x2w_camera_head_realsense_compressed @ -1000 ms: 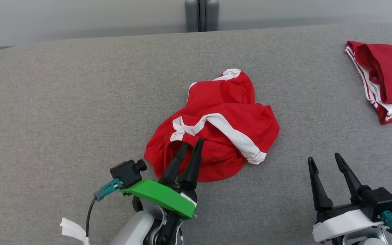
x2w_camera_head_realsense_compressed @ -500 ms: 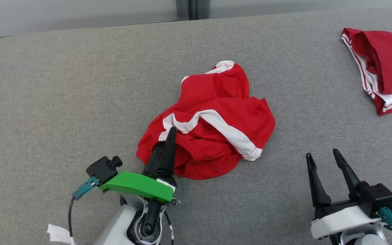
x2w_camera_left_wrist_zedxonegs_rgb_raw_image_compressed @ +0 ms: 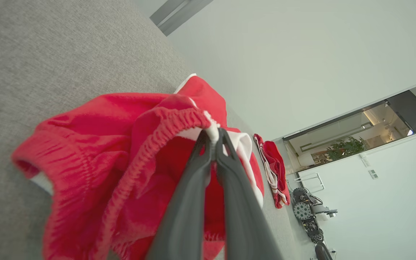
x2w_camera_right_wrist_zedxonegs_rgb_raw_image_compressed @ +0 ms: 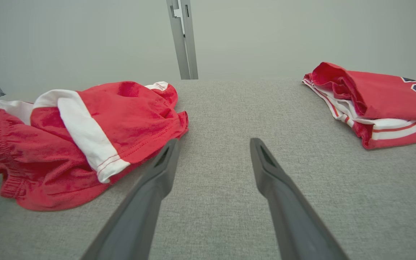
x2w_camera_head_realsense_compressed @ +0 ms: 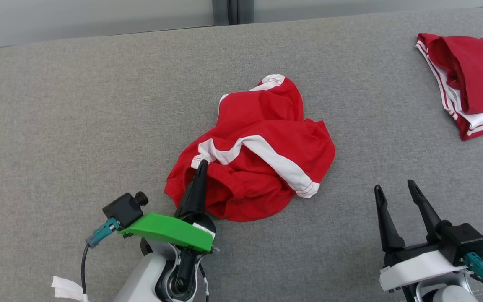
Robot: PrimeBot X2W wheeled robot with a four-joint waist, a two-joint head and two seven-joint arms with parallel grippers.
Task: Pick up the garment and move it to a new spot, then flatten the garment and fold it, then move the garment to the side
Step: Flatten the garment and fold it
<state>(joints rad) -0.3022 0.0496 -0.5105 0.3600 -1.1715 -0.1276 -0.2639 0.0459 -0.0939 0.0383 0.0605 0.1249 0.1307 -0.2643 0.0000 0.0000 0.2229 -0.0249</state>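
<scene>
Step in hand, as we read it: the pick-up, first part of the task. Our left gripper (x2w_camera_head_realsense_compressed: 201, 165) is clamped on the elastic waistband (x2w_camera_left_wrist_zedxonegs_rgb_raw_image_compressed: 164, 122) of the red shorts (x2w_camera_head_realsense_compressed: 266, 126). The left wrist view shows both fingers pressed together with the band's edge nipped at the tips.

The shorts lie in a crumpled heap near the middle of the grey padded surface (x2w_camera_head_realsense_compressed: 78, 105), with a white stripe (x2w_camera_head_realsense_compressed: 266, 153) twisted across the top. Most of the cloth rests on the surface. The pinched edge looks raised; we can't tell by how much.

Our right gripper (x2w_camera_head_realsense_compressed: 393, 186) is spread wide and holds nothing. It sits low over the surface, apart from the heap, on its right side.

Next move, our judgement: bring the right gripper left to the heap and grip the near right end of the white stripe, while the left keeps its hold. The grip is on a thin edge, so lift slowly; the cloth could slip out. Flattening will likely need the right gripper on the other end of the waistband.

Containers: none to report. A folded red garment (x2w_camera_head_realsense_compressed: 476, 84) with white trim lies at the far right, well apart from the shorts. Keep the drop spot away from it.
</scene>
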